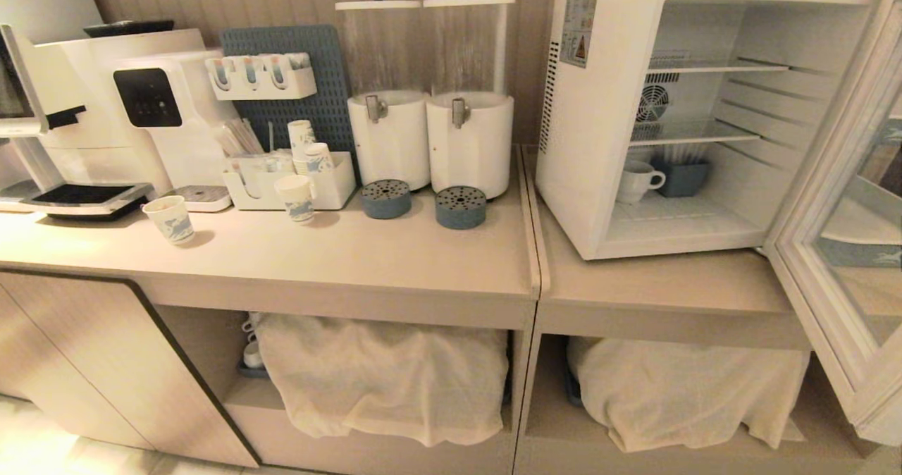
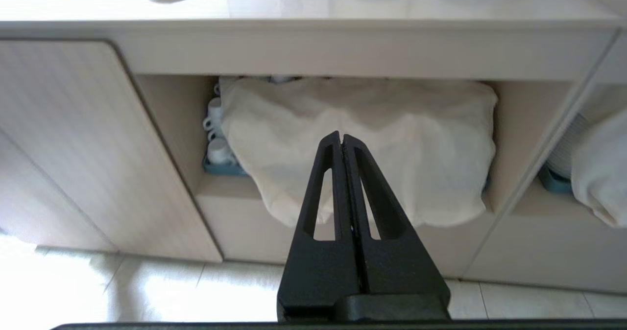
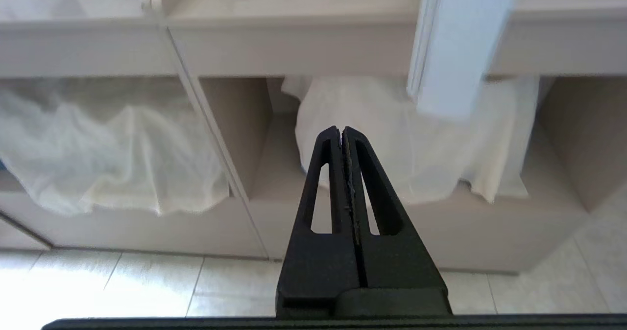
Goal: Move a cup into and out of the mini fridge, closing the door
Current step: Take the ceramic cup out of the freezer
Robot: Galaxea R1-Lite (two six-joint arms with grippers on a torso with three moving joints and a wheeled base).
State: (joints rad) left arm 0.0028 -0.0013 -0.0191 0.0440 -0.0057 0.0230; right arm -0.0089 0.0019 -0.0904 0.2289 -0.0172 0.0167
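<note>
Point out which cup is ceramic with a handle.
The white cup on the floor of the open mini fridge; the paper cups on the counter are tapered, blue-printed and handleless.

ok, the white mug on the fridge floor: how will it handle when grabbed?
The white mug looks like glazed ceramic, so probably rigid, fairly heavy for its size, and slippery to pinch. It is squat and upright, so unlikely to tip. Its loop handle faces the blue container close beside it inside the mini fridge, so a knock there could chip it.
</note>
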